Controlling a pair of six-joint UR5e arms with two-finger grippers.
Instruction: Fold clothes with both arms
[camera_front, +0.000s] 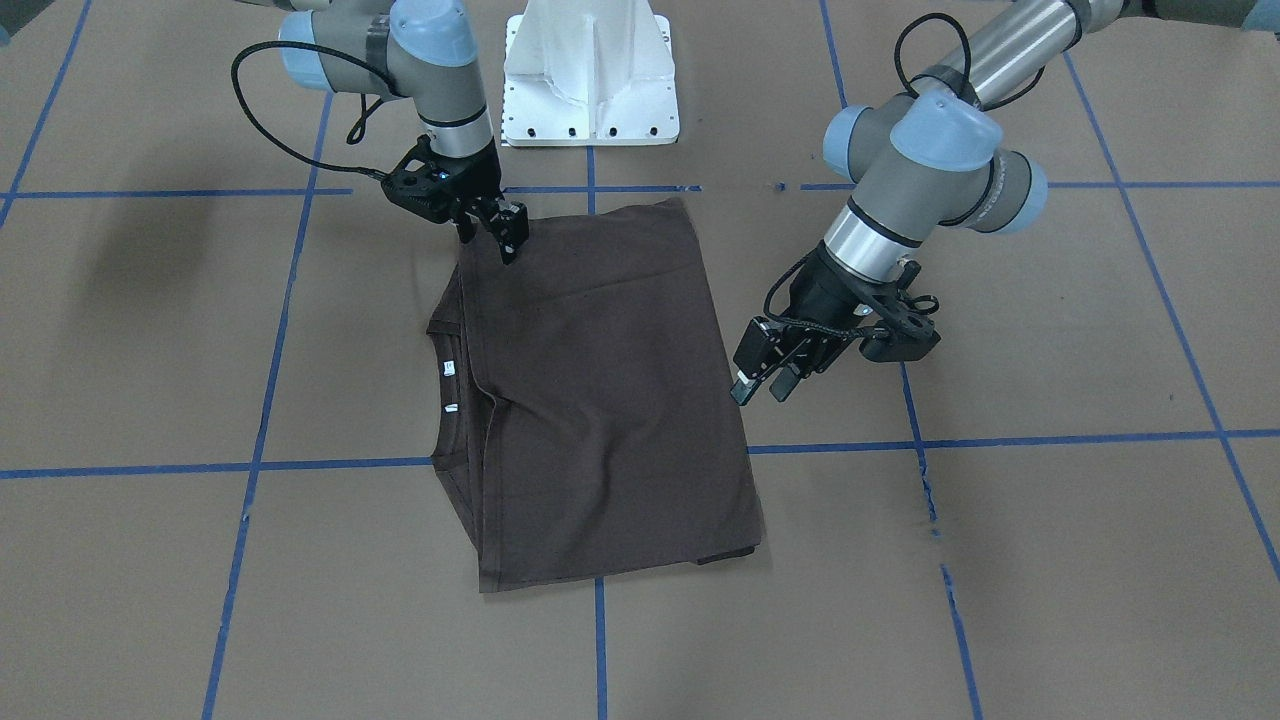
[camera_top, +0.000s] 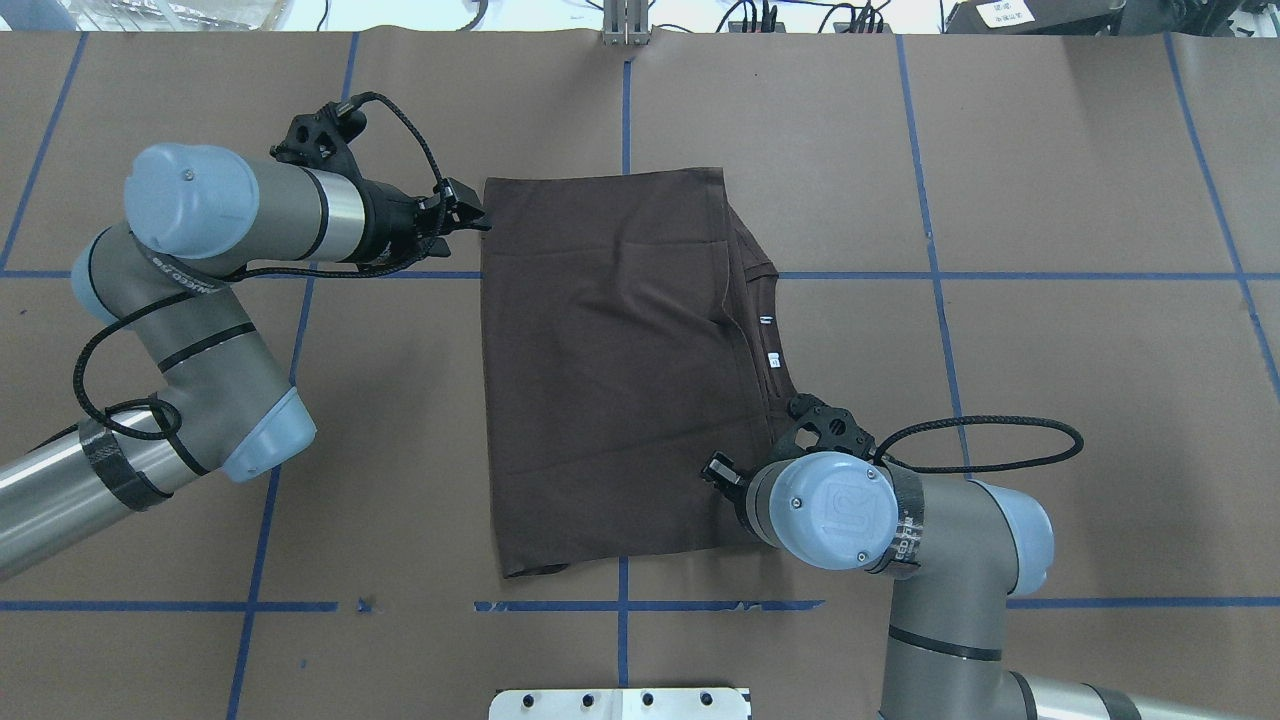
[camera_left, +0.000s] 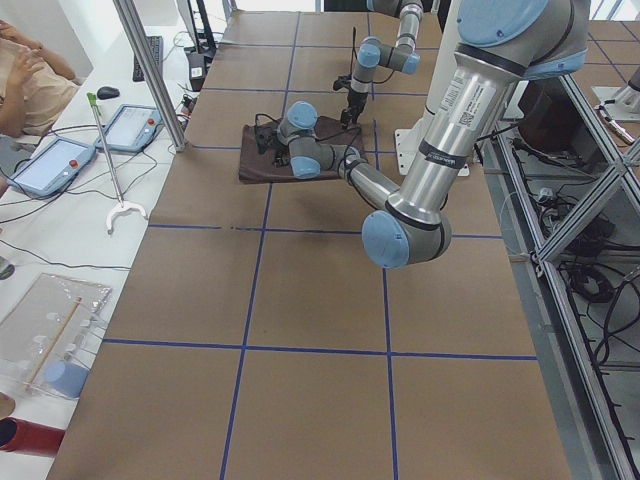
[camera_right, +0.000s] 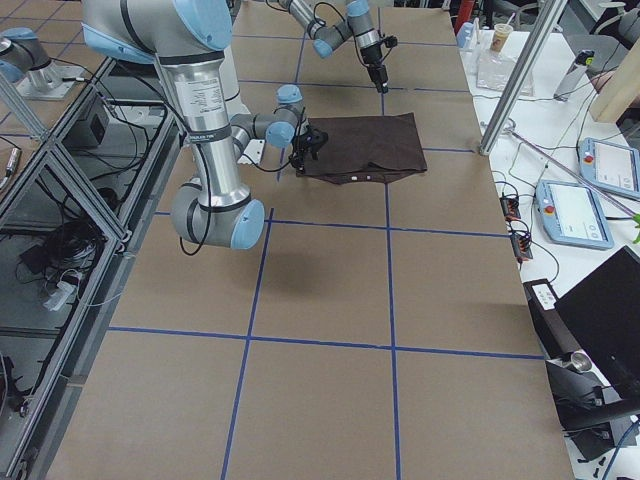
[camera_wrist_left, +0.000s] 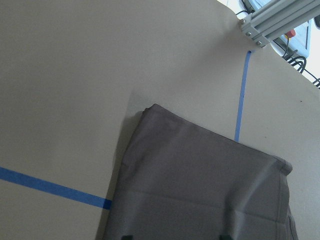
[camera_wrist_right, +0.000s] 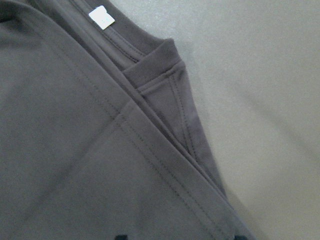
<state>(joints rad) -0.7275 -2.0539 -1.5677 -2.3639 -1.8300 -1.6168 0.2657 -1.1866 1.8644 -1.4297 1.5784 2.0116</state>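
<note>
T-shirt (camera_front: 600, 400) lies folded flat mid-surface (camera_front: 1000, 560), with collar and white tags (camera_front: 449, 368) on the side facing the surface's right edge. My left gripper (camera_front: 760, 392) is spread and empty, just off the shirt's left side. My right gripper (camera_front: 487, 247) is also spread and empty, at the shirt's right corner on my base's side.
</note>
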